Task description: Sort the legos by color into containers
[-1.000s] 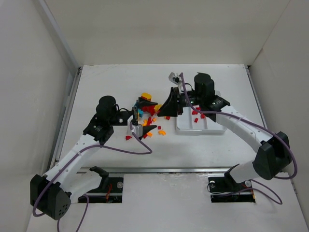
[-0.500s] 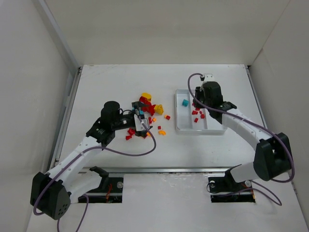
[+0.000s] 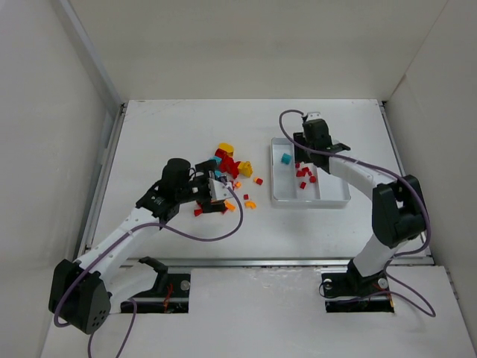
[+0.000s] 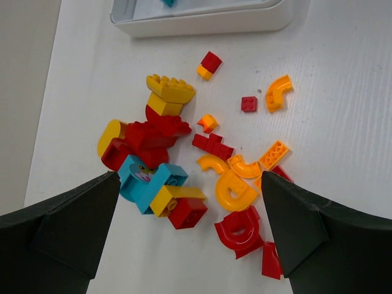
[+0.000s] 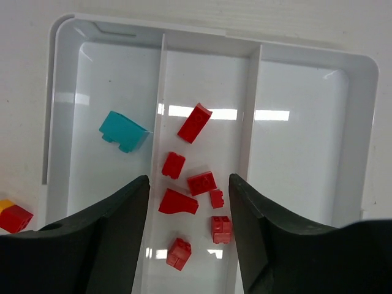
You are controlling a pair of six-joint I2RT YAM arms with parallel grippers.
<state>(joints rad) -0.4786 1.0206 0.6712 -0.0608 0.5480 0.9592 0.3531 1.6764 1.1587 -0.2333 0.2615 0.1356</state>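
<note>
left gripper (image 4: 188, 179): your jaws wide, over the brick pile (image 4: 177, 131), frame centre;
right gripper (image 5: 188, 179): jaws parted, empty, above red bricks (image 5: 201, 182) in the tray (image 5: 306, 50)

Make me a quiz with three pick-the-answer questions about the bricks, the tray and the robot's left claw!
1. The tray has three compartments. Where is the teal brick?
A) the middle one
B) an end one, alone
C) none, it lies on the table

2. What colour are the bricks in the middle compartment?
A) red
B) orange
C) teal

3. How is the left gripper?
A) shut on a red brick
B) shut on the tray's rim
C) open above the loose pile

Answers:
1 B, the right wrist view shows it by itself on the outer side of a divider.
2 A, every brick lying there is red.
3 C, its jaws stand wide apart over the pile, gripping nothing.
</note>
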